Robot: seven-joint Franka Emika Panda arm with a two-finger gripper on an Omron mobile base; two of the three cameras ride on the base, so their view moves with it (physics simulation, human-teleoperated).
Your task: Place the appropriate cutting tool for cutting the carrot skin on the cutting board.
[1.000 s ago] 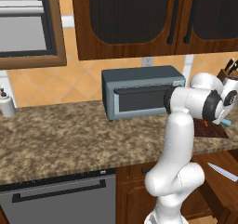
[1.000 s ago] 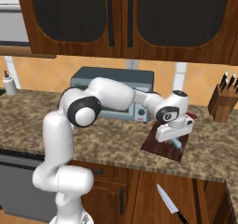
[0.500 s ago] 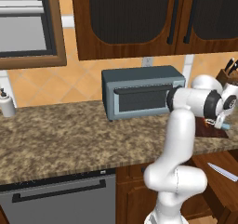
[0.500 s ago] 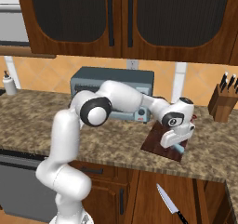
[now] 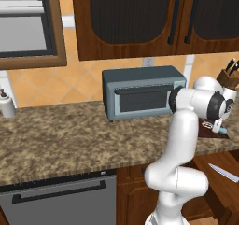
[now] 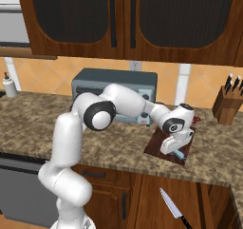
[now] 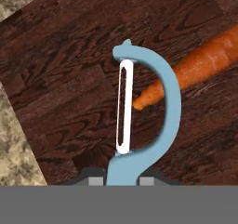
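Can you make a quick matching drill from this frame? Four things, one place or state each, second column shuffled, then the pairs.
Things:
1. peeler
2. carrot
3. knife block
4. loose knife

Places or states:
A. lying on the cutting board
B. gripped in the shut pincer, over the board
C. below counter level, in front of the lower cabinets
D. at the back of the counter, right of the board

Pairs: 1-B, 2-A, 3-D, 4-C

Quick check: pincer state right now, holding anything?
Pincer: shut on the peeler, held over the board beside the carrot.
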